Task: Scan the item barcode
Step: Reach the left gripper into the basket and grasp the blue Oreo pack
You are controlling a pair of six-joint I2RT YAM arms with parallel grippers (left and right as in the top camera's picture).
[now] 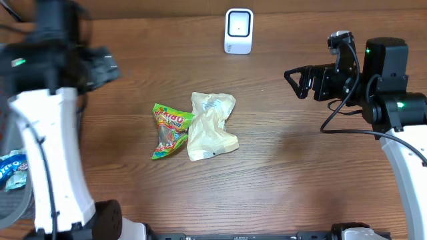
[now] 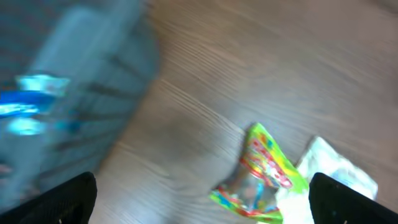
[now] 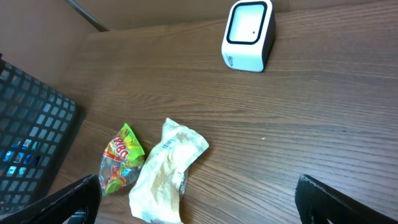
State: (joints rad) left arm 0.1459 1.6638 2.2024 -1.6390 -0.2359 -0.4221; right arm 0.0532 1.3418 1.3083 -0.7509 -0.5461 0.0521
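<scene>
Plainly, no item is held at this moment. The left gripper (image 2: 205, 208) has its fingers (image 2: 62, 202) set wide apart at the bottom corners of its wrist view, with nothing between them. The right gripper (image 3: 199, 205) likewise stands wide and empty, at the right of the overhead frame.

Two items lie at the middle of the table (image 1: 300, 187). The gummy bag (image 1: 168, 130) touches the pouch (image 1: 210, 127) and seems to tuck under its left edge. The scanner (image 1: 239, 30) stands at the top centre, well apart from both.

The step in hand looks like choosing and reaching for an item to scan. The next move calls for one gripper to come down on a single bag, close on a free edge, lift it and turn its barcode toward the scanner's face. No barcode can be made out on either bag.

At the left edge sits a dark basket (image 3: 31, 140) with a blue packet (image 1: 10, 167) in it.

Because the bags touch, a grasp near the seam could drag both; the outer edges look safer. The left wrist view is blurred, so fine detail there is lost. Nothing lies between the bags and the scanner.
</scene>
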